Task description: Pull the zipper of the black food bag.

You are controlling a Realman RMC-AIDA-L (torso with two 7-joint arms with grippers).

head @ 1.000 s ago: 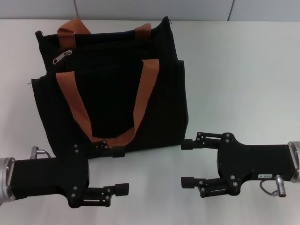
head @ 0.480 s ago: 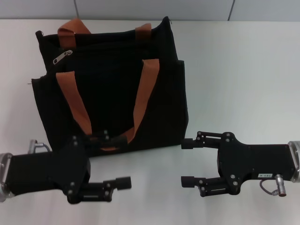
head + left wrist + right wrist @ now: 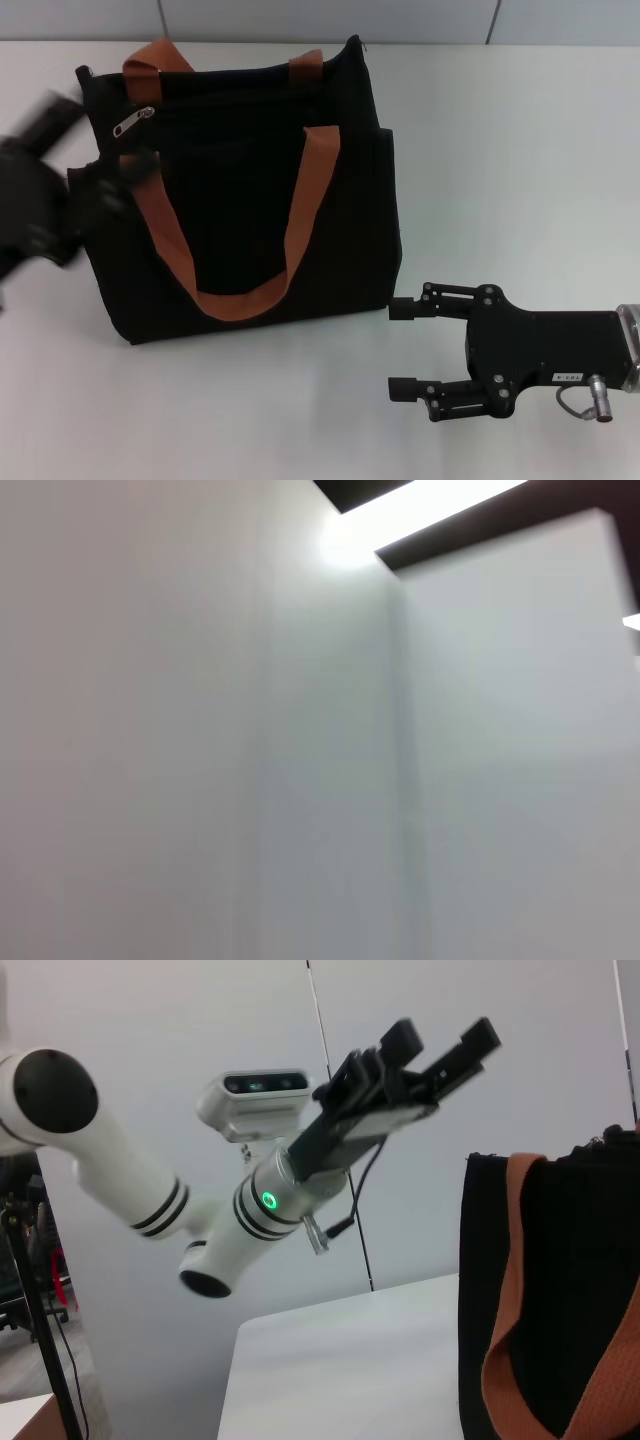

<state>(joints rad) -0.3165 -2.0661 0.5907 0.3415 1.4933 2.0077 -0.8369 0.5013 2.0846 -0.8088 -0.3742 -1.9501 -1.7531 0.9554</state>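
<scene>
Approach phase: the left gripper [image 3: 440, 1045], raised with jaws almost fully open beside the black food bag [image 3: 250, 190], is best brought across to the zipper [image 3: 133, 119] lying to its right, while the open-jawed right gripper [image 3: 408, 348] is parked nearby.

Black food bag [image 3: 250, 190] on white table [image 3: 500, 150]

Looks to us like a lab or robot test room: plain white table [image 3: 500, 150], bare grey panelled wall [image 3: 180, 1020] with vertical seams, a black tripod stand [image 3: 40, 1330] with cables at the edge, white robot arm [image 3: 120, 1190] with a green status light. We see no home furnishings.
</scene>
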